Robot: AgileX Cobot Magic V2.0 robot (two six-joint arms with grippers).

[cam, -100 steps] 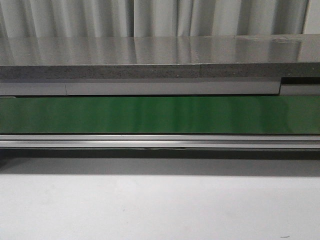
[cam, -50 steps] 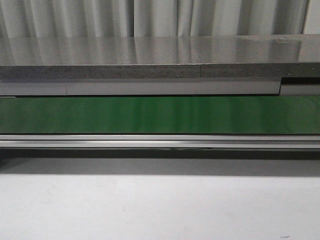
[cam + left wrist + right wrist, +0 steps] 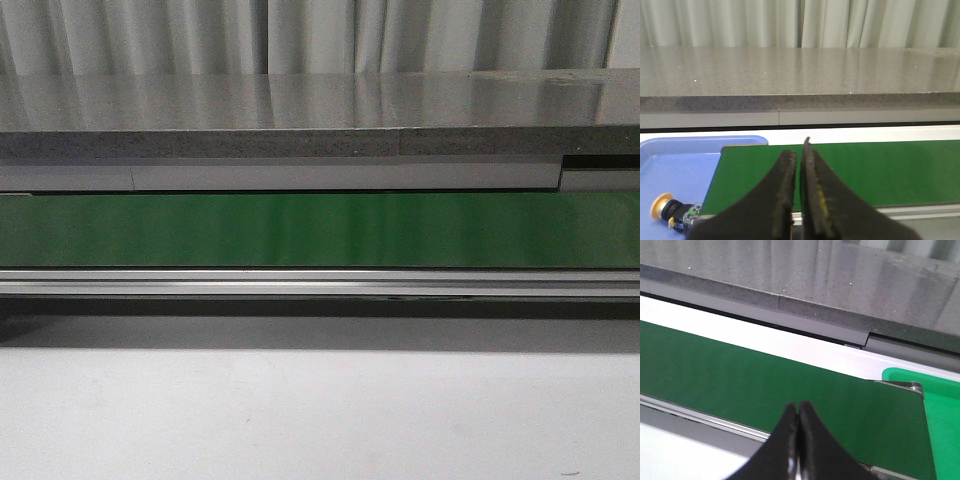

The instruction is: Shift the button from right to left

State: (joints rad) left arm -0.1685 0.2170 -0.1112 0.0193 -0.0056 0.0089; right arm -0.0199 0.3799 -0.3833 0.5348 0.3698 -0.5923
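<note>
The button (image 3: 669,210), with a yellow-orange round cap on a black body, lies on its side in the blue tray (image 3: 675,170) in the left wrist view, beside the end of the green belt (image 3: 865,170). My left gripper (image 3: 799,150) is shut and empty above the belt's near edge, off to the side of the button. My right gripper (image 3: 798,407) is shut and empty above the green belt (image 3: 765,385) in the right wrist view. The front view shows the belt (image 3: 320,230) but no gripper and no button.
A green tray (image 3: 935,405) stands at the belt's other end in the right wrist view. A grey stone counter (image 3: 320,115) runs behind the belt. A metal rail (image 3: 320,283) borders the belt's near side, with a white table surface (image 3: 320,420) in front.
</note>
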